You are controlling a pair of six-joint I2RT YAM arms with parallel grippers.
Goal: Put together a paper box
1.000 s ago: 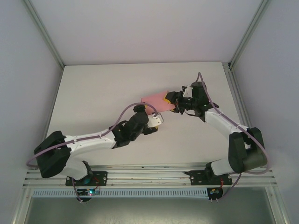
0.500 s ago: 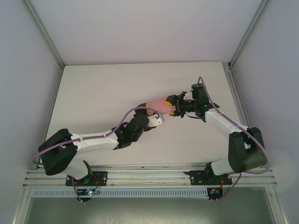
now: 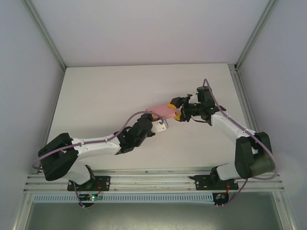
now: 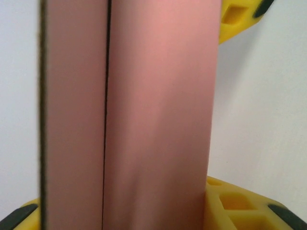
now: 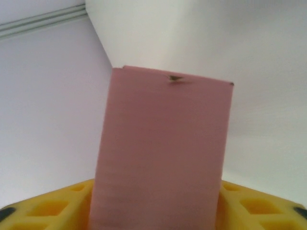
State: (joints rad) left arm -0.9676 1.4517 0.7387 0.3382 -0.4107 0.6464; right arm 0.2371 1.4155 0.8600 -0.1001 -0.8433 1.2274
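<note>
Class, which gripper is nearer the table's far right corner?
Right. The right gripper is at the right end of the paper box, toward the far right corner of the table; the left gripper is at its left end, farther away.

The paper box is smooth, matt pink card.

Both arms stretched forward from their bases and met out in front of them. The left arm lay low and long, angled up to the right, with the left claw at its tip. Its yellow fingers sat against both sides of the paper box, gripping it. The right arm rose, bent at the elbow and leaned leftward. The right claw faced its partner, its pads flanking the card's other end. Whether they pressed it, I couldn't tell.
</note>
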